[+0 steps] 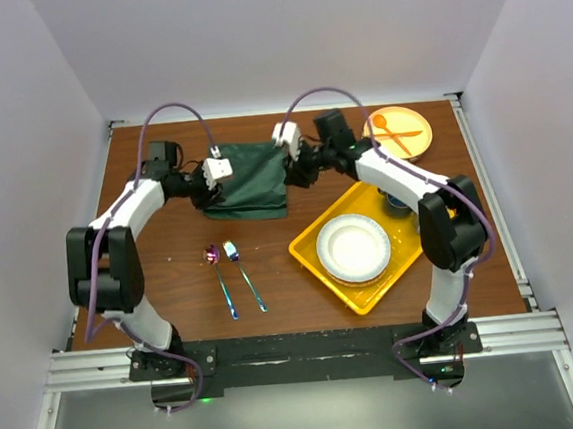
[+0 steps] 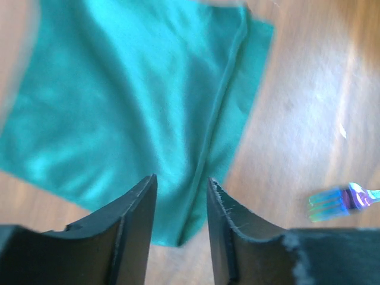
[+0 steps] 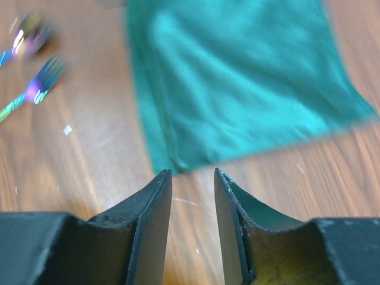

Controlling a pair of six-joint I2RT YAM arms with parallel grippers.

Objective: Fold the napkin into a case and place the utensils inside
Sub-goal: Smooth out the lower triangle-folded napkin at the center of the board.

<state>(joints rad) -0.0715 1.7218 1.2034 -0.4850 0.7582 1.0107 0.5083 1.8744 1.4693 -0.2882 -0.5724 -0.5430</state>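
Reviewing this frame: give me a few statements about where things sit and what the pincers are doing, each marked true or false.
1. The metal spoon and fork lie on the bare table, outside the napkin. True.
2. The white plate sits on the orange plate. False: it sits on the yellow tray.
3. The left pincer and the right pincer are both open, with nothing between the jaws. True.
4. The orange spoon and fork lie on the yellow tray. False: they lie on the orange plate at the far right of the table.
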